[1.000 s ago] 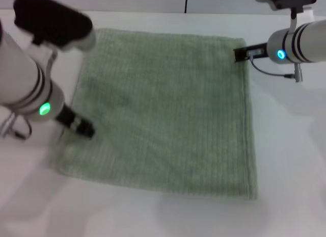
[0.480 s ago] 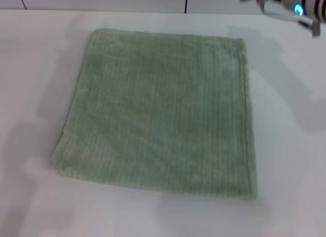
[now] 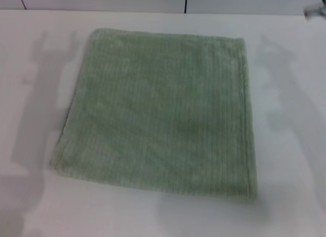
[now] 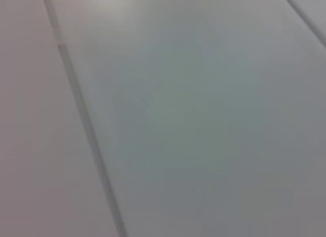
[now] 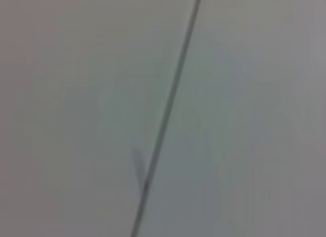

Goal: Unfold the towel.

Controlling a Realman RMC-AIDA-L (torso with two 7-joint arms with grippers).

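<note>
The near edge of the white table [image 3: 153,216] is bare, with soft grey shadows falling along its left side. Just beyond that strip lies the towel [image 3: 163,114], a pale sage-green, ribbed cloth spread flat in a single, roughly square sheet over the middle of the table. Its near hem runs slightly askew, the near left corner sitting closer to the table's left edge than the far left corner does, while its right hem runs almost straight from near to far. The far hem lies close to the table's far edge, where a grey wall with a dark vertical seam begins. Nothing rests on the cloth and nothing touches it. Neither gripper shows over the table: at the far right corner only a small dark scrap of the right arm [image 3: 316,11] cuts into the head view, and whether the right gripper is released or clenched cannot be told. The left gripper is out of sight too; both wrist views show only plain grey panels crossed by dark seams.
</note>
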